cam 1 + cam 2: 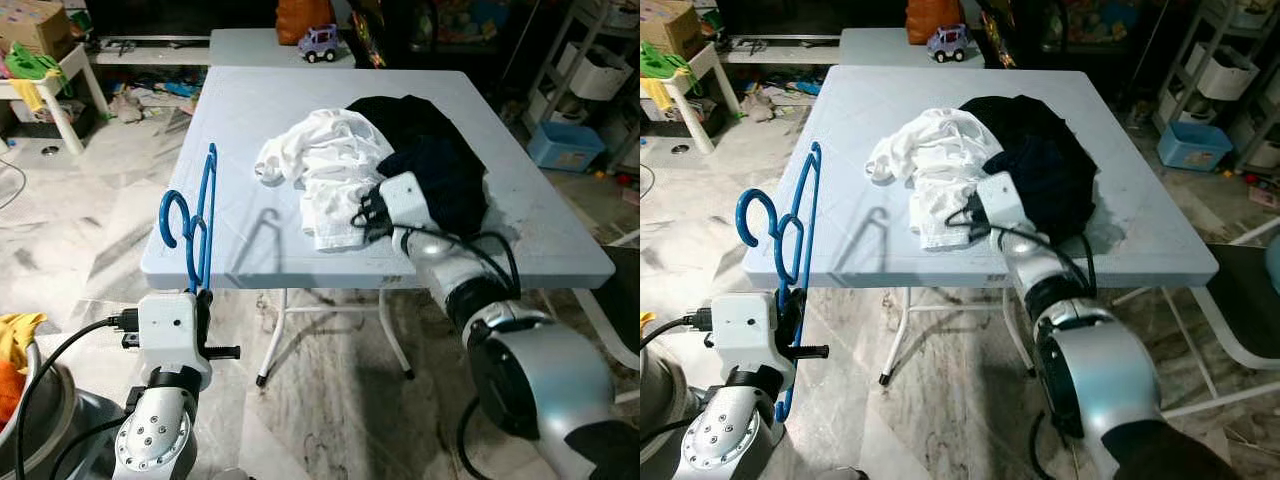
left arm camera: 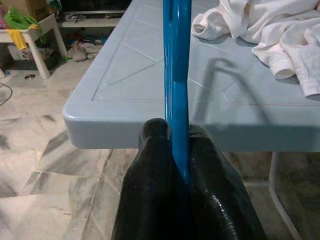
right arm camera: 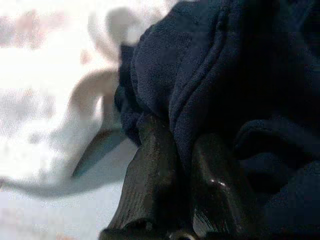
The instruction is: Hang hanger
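A blue plastic hanger [image 1: 205,215] stands upright off the front left corner of the pale blue folding table [image 1: 250,110]. My left gripper [image 1: 203,295] is shut on the hanger's lower bar, and the left wrist view has the bar [image 2: 176,75] pinched between both black fingers [image 2: 150,165]. A white garment [image 1: 325,165] and a dark navy garment [image 1: 440,160] lie heaped on the table's middle and right. My right gripper [image 1: 368,212] rests on the heap where the two meet. In the right wrist view its fingers [image 3: 150,165] are shut on a fold of the navy cloth [image 3: 240,75].
A toy car [image 1: 318,42] sits on a second table behind. A blue bin [image 1: 565,145] and shelving stand at the right, a small white table [image 1: 40,85] at the left. A basket with yellow cloth [image 1: 15,345] is by my left side. The floor is marble.
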Tool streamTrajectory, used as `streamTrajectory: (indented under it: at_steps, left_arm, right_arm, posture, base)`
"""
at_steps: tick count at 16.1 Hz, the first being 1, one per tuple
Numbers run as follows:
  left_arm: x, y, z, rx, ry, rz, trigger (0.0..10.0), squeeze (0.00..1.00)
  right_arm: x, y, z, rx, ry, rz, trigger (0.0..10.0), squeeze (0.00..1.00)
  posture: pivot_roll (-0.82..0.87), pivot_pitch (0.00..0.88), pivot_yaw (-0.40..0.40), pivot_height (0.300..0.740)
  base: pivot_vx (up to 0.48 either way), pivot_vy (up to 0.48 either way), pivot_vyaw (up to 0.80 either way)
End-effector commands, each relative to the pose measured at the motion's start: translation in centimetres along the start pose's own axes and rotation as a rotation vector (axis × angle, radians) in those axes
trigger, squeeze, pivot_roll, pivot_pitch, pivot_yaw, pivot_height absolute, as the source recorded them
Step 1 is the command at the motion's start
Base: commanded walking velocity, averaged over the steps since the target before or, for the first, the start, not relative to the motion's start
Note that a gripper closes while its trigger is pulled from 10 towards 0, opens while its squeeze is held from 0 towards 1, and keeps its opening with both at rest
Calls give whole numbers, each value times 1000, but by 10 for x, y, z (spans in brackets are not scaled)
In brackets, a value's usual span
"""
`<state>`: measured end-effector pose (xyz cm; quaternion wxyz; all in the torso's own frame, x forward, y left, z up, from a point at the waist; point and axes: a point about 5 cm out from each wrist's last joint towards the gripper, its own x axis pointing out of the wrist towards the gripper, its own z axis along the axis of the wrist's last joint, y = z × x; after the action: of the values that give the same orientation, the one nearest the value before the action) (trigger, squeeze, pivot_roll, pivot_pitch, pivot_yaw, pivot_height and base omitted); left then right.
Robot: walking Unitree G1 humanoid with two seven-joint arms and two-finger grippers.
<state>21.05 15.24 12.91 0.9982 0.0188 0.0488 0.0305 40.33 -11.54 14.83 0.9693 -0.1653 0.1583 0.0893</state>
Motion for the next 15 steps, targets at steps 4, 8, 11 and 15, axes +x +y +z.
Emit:
streamTrajectory:
  at_steps: [4,8,11,15]
  left_arm:
    - [-2,-1,7,13,-26,4,10000,0]
    - [-1,3,8,19,-31,17,10000,0]
    - [6,0,7,6,-39,9,10000,0]
    - [17,-10,5,-7,-45,-43,10000,0]
  right_arm:
    - [0,5,34,12,-102,-10,10000,0]
    - [-1,30,55,111,-181,140,10000,1000]
    - [-3,28,47,14,-206,255,10000,1000]
    - [-5,-8,16,58,-214,175,10000,0]
  posture:
    - [232,103,-99,740]
    - [237,96,-102,740]
    - [183,77,-89,740]
    - [104,38,-53,740]
  base:
    - [0,0,0]
    - [0,0,0]
    - [0,0,0]
    - [0,0,0]
